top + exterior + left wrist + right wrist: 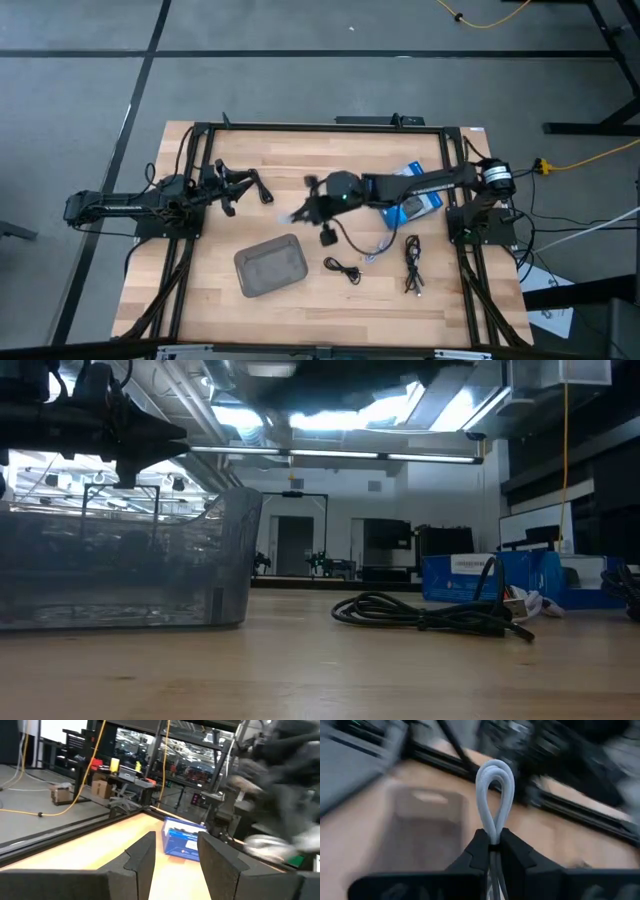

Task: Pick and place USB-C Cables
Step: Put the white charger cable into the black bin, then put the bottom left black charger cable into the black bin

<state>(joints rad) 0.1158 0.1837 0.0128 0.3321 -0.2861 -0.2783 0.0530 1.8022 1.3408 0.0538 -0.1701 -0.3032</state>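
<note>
My right gripper [303,212] reaches from the right to the table's middle, just beyond the grey tray's [270,266] far edge, and is shut on a white USB-C cable [494,795]. The tray shows blurred beyond the fingers in the right wrist view [427,817]. Three black cable bundles lie on the wood, one [343,268] right of the tray, one [412,262] farther right and one by my left gripper's fingertips; the low view shows two black cables [430,615]. A pale cable [375,250] lies between the first two. My left gripper [245,186] waits open on the left; its fingers [142,857] touch nothing. My right gripper pinches the white cable bundle between its two fingers, just behind its folded loop end [493,834]. The loop [494,775] sticks out past the fingertips, in line with them. The cable is lifted clear of the table; its other end is hidden behind the fingers.
A blue packet [415,200] lies under the right arm at the table's right, also seen in the left wrist view [182,840] and the low view [500,575]. A black frame [300,127] rims the table. Bare wood lies near the near edge [330,310].
</note>
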